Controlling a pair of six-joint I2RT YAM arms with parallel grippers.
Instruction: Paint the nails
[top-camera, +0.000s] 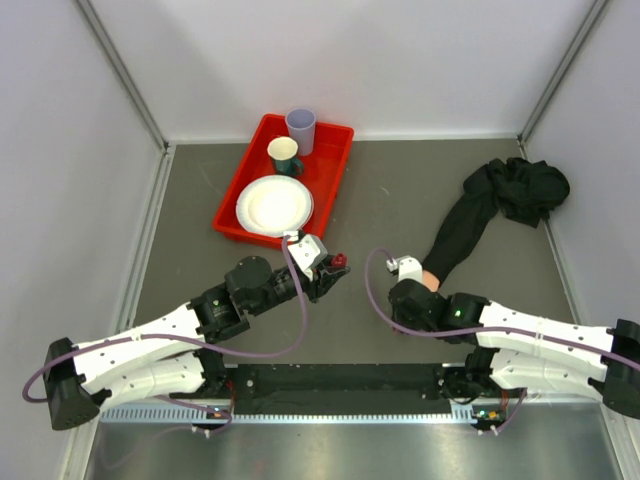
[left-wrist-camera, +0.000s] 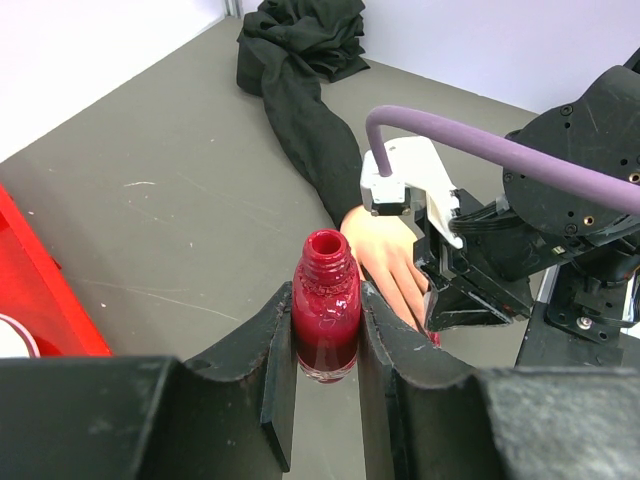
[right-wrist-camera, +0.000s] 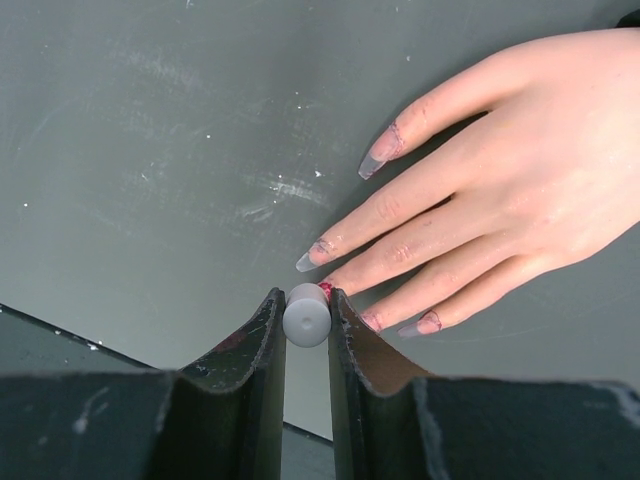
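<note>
Bench (top-camera: 400, 190) carries the mannequin hand (right-wrist-camera: 540, 160) right of centre, palm down, black sleeve (top-camera: 470, 215) trailing away. Your left tool (left-wrist-camera: 326, 312) clamps an open red bottle (left-wrist-camera: 326, 275); your right tool (right-wrist-camera: 305, 297) grips a grey cap (right-wrist-camera: 306, 318) just beside one fingertip. Nails (right-wrist-camera: 382, 150) lie before your right tool, long, pale, red-edged.

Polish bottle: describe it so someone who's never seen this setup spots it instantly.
On the grey table, look by the red tray's near corner, where the left gripper reaches. Its black fingers clamp a small glass bottle of dark red polish, upright. Unlike the cups in the tray and the skin-coloured mannequin hand beside it, it is red glass with an open, capless neck.
</note>
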